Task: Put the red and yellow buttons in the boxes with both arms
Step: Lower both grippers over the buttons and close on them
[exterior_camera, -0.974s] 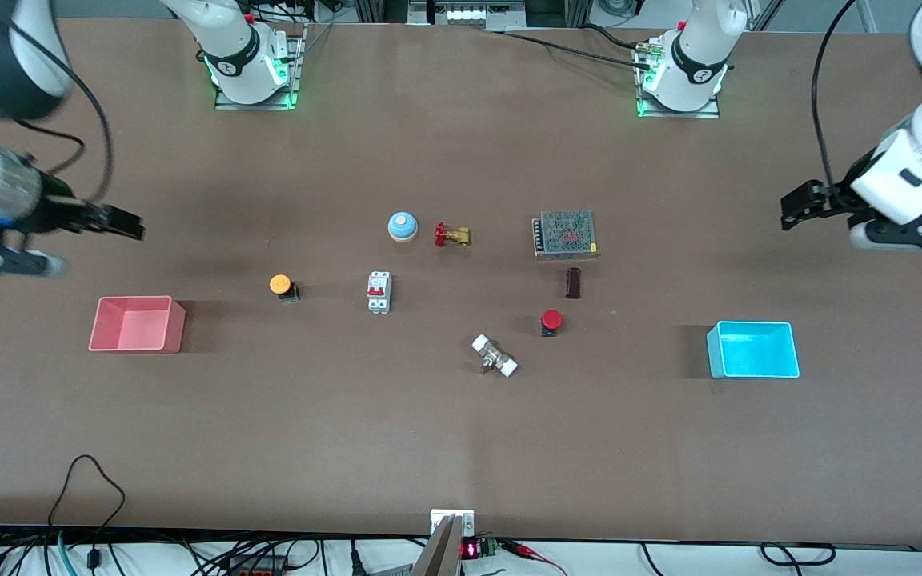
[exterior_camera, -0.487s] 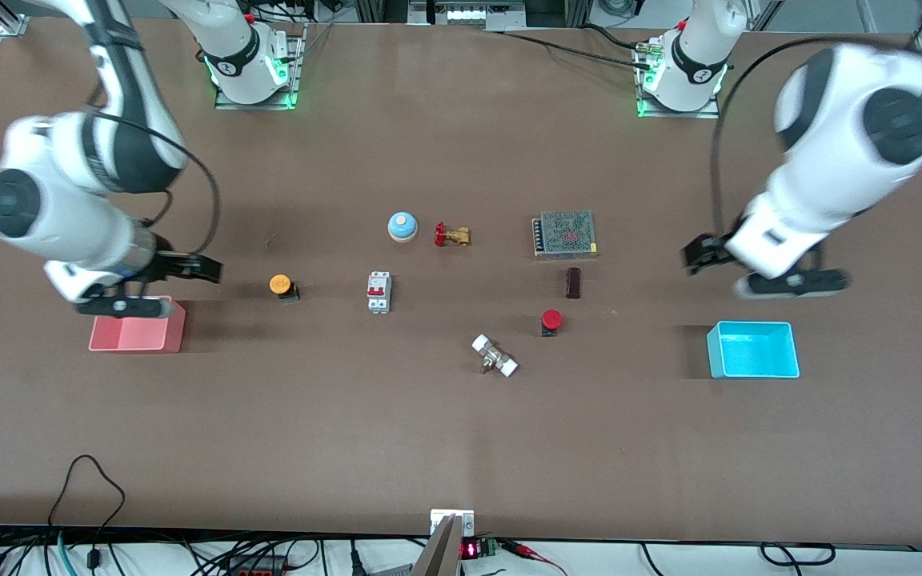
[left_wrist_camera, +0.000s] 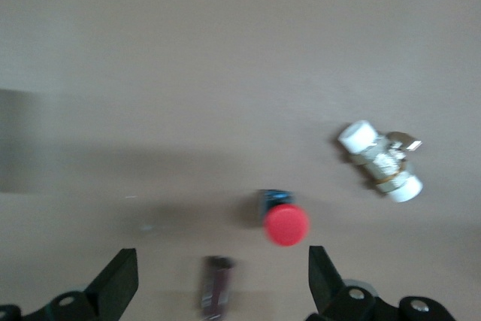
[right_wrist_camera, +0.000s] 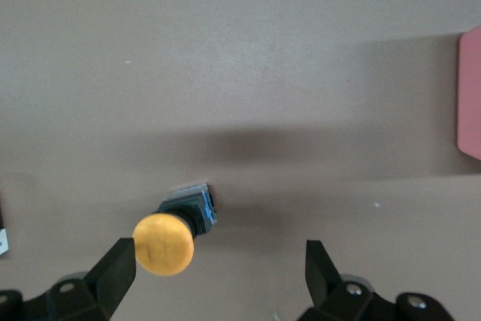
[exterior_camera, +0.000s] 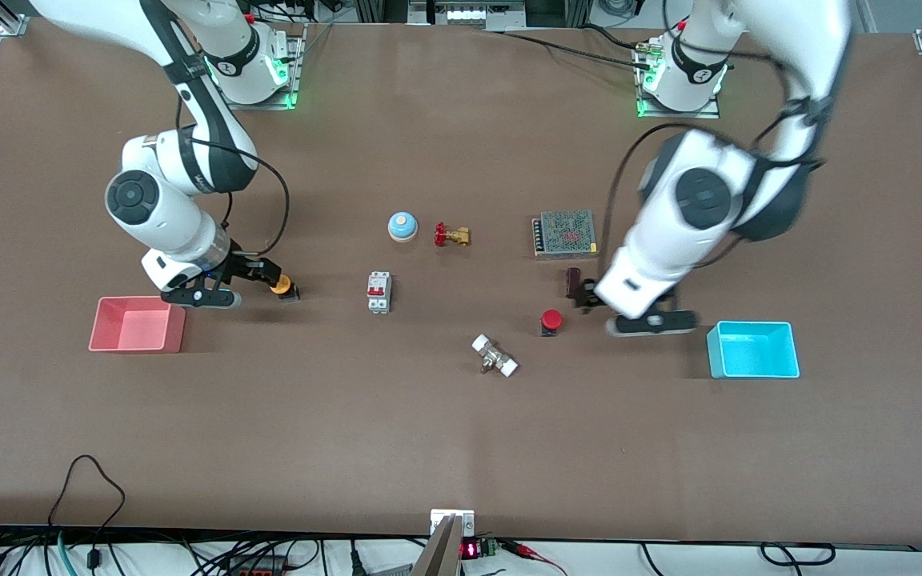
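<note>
**Two buttons, two boxes, both tools open**

The right tool (exterior_camera: 262, 272) hung spread over the yellow button (exterior_camera: 281, 285) (near the pink box (exterior_camera: 138, 324)). The left tool (exterior_camera: 587, 294) gaped beside the red button (exterior_camera: 551, 321), the cyan box (exterior_camera: 752, 350) nearby on the bench (exterior_camera: 461, 448).

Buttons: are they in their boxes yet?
Not yet. The pink tray and cyan tray hold nothing. The right gripper, open, is at the orange-yellow capped button; the left gripper, open, is near the red capped button. Grasping and placing remain.

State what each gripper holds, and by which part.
Nothing held. Right gripper open beside the yellow button; left gripper open near the red button.
</note>
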Robot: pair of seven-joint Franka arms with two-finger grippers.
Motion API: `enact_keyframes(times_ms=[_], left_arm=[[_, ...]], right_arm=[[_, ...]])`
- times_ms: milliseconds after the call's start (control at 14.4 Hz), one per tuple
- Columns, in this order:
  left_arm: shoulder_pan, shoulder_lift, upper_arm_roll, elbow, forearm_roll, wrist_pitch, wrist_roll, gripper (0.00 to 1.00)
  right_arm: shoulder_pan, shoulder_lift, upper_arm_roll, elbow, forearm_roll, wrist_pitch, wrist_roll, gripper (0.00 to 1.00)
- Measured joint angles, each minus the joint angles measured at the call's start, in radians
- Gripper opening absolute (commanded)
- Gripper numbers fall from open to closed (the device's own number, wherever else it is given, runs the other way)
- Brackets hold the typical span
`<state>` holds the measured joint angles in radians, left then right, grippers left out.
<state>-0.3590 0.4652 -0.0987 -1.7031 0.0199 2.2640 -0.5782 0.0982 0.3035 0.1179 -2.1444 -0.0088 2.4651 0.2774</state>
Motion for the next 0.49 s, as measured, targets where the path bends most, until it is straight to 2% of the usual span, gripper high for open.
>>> enact_keyframes(times_ms=[278,487], left_arm=[[-0.054,0.135,0.0,0.072,0.137,0.032,-0.111,1.0],[-0.054,0.187,0.001,0.076,0.161,0.128,-0.153,0.97]], right_arm=[[0.008,0.021,0.003,0.019,0.0,0.014,0.0,1.0],[0.02,0.041,0.007,0.034,-0.017,0.014,-0.001,1.0]])
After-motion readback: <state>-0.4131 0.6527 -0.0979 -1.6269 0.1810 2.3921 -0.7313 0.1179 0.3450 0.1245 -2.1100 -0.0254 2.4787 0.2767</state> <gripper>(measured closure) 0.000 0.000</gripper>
